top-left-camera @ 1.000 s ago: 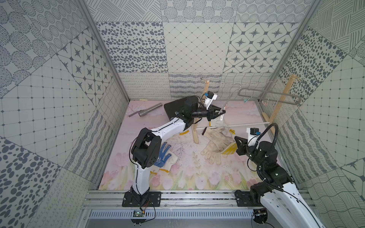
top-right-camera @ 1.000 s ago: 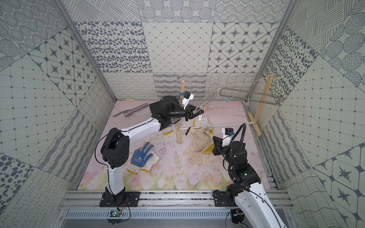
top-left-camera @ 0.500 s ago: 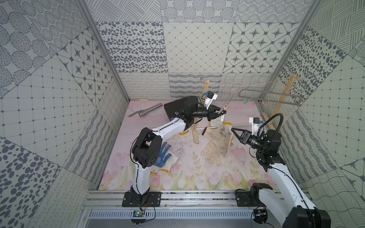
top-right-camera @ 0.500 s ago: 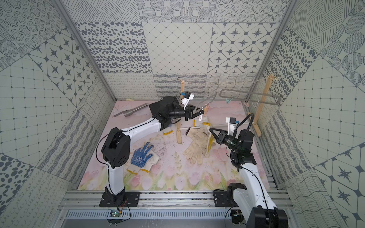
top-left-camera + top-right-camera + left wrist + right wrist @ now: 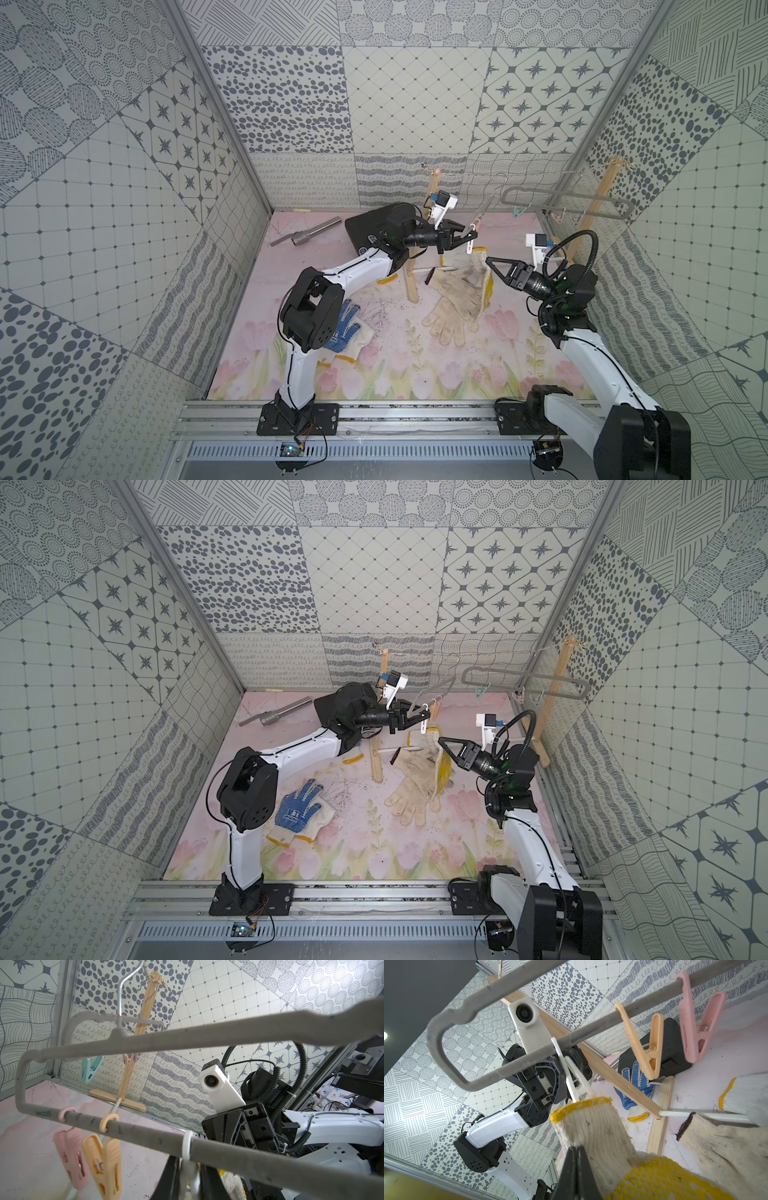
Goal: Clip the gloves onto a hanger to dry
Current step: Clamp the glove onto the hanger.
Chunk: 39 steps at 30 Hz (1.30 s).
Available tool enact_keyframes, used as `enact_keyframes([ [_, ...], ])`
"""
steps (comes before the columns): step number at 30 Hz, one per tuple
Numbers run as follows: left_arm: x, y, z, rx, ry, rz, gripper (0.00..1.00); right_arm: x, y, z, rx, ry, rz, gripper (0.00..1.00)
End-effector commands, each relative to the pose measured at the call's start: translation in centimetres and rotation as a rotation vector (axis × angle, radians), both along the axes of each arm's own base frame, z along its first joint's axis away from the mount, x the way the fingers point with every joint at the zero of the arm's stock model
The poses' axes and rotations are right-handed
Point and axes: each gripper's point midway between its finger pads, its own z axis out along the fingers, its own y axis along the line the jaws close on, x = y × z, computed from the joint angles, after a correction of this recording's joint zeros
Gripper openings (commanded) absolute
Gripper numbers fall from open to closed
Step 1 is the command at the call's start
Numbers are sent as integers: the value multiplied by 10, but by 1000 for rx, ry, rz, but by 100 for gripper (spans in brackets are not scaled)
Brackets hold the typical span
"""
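A grey hanger hangs on the string by its metal hook, with pink, orange and white pegs on its lower bar. My left gripper is shut on the white peg, squeezing it. My right gripper is shut on a yellow-dotted glove, holding its yellow-edged cuff up against the peg's tips. More cream gloves lie on the mat below. A blue-dotted glove lies by the left arm's elbow.
A second grey hanger with teal and pink pegs hangs further right on the string between two wooden posts. One post's foot and a white rod lie by the gloves. At the back left are a metal pipe and a black case.
My right arm has swung up and back, lifting the yellow-dotted glove from the mat to the white peg. The left arm has stayed still on the peg.
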Motion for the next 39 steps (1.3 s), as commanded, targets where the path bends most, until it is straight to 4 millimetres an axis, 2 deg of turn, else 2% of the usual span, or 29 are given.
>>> enact_keyframes([
  [1,-8,4,26,-83,-63,-47,0,-3,1,24,27,-55,18,0],
  [15,-15,6,31,-100,-55,-87,0,4,0,31,127,-21,11,0],
  [28,-17,7,26,-87,-51,-96,0,14,2,50,183,-49,-17,0],
  [29,-17,7,26,-87,-51,-97,1,15,2,49,183,-47,-18,0],
  [33,-17,7,27,-88,-51,-94,19,16,2,46,181,-42,-23,0],
  [35,-18,7,26,-88,-53,-94,30,17,2,44,175,-41,-27,0],
  [36,-17,8,25,-87,-52,-90,39,18,1,42,172,-35,-31,0],
  [39,-18,9,25,-87,-57,-83,51,18,1,37,155,-30,-44,0],
])
